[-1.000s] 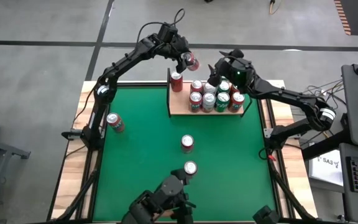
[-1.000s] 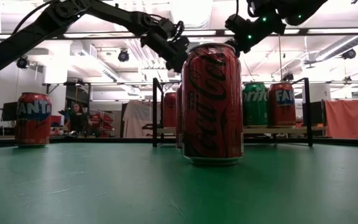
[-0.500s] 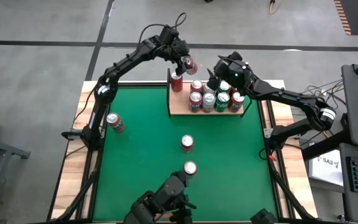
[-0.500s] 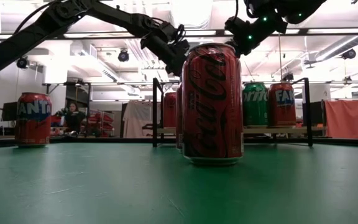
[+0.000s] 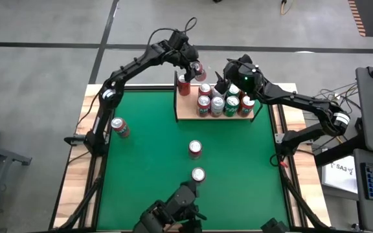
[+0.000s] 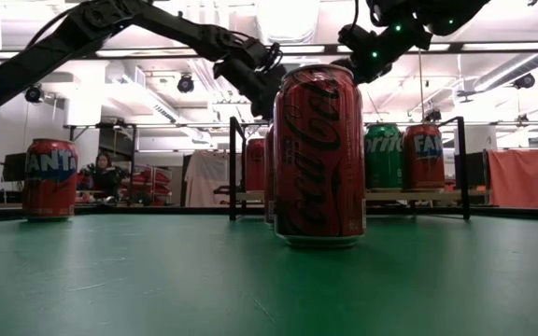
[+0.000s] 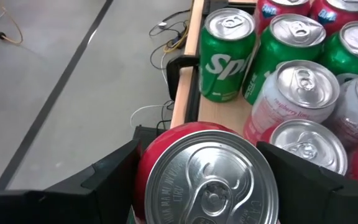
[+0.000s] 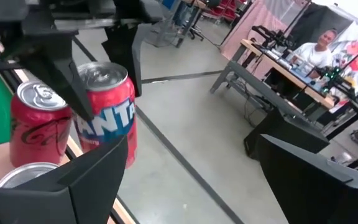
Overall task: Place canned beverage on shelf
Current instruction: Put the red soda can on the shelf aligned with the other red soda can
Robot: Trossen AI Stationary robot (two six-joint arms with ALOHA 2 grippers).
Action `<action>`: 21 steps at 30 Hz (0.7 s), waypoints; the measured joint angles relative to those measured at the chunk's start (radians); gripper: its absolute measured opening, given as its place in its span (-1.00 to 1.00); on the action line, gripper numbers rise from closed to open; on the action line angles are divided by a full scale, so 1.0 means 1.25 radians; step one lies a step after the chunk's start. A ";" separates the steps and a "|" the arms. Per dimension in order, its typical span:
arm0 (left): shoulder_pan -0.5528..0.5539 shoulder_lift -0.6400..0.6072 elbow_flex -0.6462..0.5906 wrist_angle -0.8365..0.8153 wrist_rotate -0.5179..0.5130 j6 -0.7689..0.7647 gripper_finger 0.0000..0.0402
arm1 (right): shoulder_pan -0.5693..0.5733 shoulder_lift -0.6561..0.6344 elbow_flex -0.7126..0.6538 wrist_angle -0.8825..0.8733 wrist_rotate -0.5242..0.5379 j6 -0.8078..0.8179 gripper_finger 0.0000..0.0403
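Taking the shelf (image 5: 215, 115) at the desk's far edge as the landmark: well to its left, near the left edge of the green desk (image 5: 147, 149), a red Fanta can (image 5: 119, 127) stands alone.

The left tool (image 5: 196, 66) hangs just above and behind the shelf's left end, its fingers pinching a red Fanta can held in the air (image 5: 199, 68). The right wrist view shows this held can (image 8: 107, 112) upright, raised beside a Coca-Cola can (image 8: 40, 124) that stands at the shelf's left end. In the left wrist view the gripped can's silver lid (image 7: 207, 180) sits between the two dark fingers (image 7: 104, 177), with the shelf's cans beyond it.

On the shelf board a cluster of cans (image 5: 224, 102) stands close together across its middle and right part, green Sprite cans (image 7: 227, 53) among red and pink ones.

In front of the shelf, toward the near edge of the desk, two more cans stand apart in a line: one at mid-desk (image 5: 195, 149), one closer to the near edge (image 5: 198, 175).

The right tool (image 5: 224, 81) hovers above the back of the shelf's can cluster, fingers spread, holding nothing.
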 joint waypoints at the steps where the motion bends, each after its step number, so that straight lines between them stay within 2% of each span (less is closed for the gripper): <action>1: -0.004 0.000 0.000 0.002 0.000 0.000 0.40 | 0.000 0.000 0.000 0.000 0.000 0.005 0.71; 11: -0.016 0.000 -0.001 0.016 0.001 0.002 0.40 | 0.000 0.000 -0.001 -0.039 0.000 0.078 0.71; 21: -0.020 0.000 -0.001 0.007 0.000 -0.012 0.40 | 0.000 0.000 -0.001 -0.045 0.000 0.077 0.71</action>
